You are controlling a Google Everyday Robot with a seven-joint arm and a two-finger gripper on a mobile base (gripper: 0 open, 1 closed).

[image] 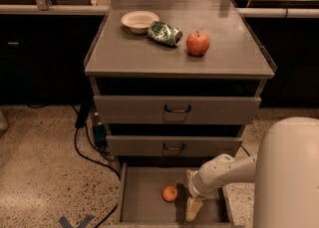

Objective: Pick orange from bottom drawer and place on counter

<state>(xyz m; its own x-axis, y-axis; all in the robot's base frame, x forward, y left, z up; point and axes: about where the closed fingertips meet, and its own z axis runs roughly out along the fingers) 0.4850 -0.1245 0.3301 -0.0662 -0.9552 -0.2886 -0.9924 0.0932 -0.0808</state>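
Observation:
The small orange (170,193) lies on the flat grey floor of the pulled-out bottom drawer (144,203), near its middle. My gripper (193,207) reaches down into the drawer just right of the orange, a short gap away from it. The white arm runs from the lower right to the gripper. The counter (149,55) is the grey top of the cabinet, above the two shut upper drawers.
On the counter stand a white bowl (140,21), a crushed green can (164,33) and a red apple (198,43). Black cables (84,145) trail on the speckled floor left of the cabinet. My white robot body (289,177) fills the lower right.

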